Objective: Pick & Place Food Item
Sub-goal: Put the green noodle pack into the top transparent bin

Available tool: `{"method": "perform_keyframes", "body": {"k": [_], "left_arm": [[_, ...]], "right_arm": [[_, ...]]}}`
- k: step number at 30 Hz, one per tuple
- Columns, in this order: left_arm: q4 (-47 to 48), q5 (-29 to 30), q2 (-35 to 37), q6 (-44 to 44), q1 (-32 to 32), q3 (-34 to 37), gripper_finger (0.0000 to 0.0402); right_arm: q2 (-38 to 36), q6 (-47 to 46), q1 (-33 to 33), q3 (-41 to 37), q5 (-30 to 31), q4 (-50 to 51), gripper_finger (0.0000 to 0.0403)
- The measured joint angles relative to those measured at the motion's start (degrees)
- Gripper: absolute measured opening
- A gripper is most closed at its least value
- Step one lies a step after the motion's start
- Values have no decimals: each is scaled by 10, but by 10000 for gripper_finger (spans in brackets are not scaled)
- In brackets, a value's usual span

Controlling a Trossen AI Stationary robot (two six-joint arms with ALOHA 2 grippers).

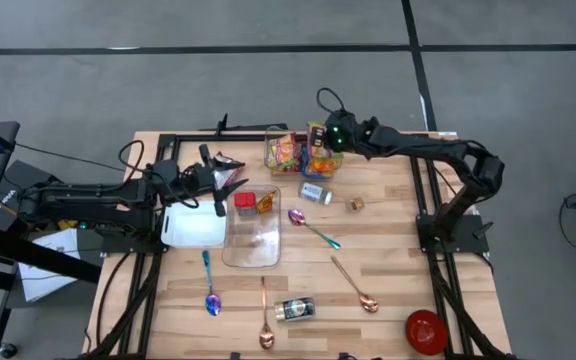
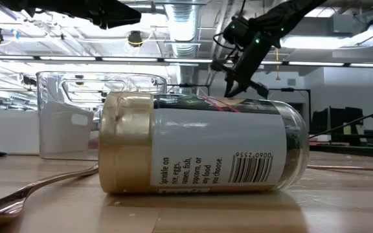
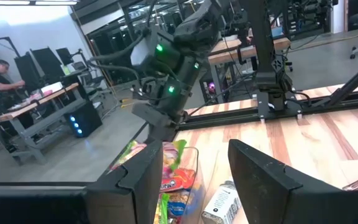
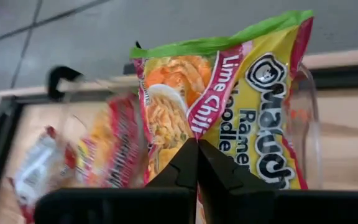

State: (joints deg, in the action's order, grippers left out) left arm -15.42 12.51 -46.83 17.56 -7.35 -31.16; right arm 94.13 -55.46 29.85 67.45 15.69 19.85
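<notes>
Pale wood tabletop (image 1: 388,240) is carrying everything. Right arm is reaching across to the far edge, near its middle; left arm is waiting over the left side, by the white tray (image 1: 193,228).

Clear bin (image 1: 298,152) at the far edge is holding the snack packets. A second clear container (image 1: 253,240) is sitting mid-table, just beside the white tray, holding a red item and a small orange one at its far end.

Right gripper (image 4: 197,163) is hanging over the far bin, fingers pressed together on the lower edge of the ramen packet (image 4: 229,118), a yellow one with a green top. Packet is standing upright in the pinch, with the other packets beside it in the bin; can't tell whether it is clear of the bin yet.

Left gripper (image 3: 194,177) is sitting part open, nothing between its fingers, pointed toward the far bin.

Smaller stuff: spice jar (image 1: 295,309) lying on its side near the front edge, red bowl (image 1: 426,330) at the front right corner, spoons scattered along the front half.

My read: the pick is in hand, place not yet done. Next move is calling for opening the fingers to let the packet go into the far bin. Pinch is only on the packet edge, so it could swing or slip.
</notes>
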Motion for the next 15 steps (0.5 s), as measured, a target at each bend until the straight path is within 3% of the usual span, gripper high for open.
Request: {"method": "perform_keyframes", "body": {"k": [9,15], "left_arm": [[0,0,0,0,0,0,176],[-1,-1,0,0,0,0,176]], "right_arm": [[-1,-28,0,-100,-22,-135,0],[0,-26,3,-108,-25,-172,0]]}}
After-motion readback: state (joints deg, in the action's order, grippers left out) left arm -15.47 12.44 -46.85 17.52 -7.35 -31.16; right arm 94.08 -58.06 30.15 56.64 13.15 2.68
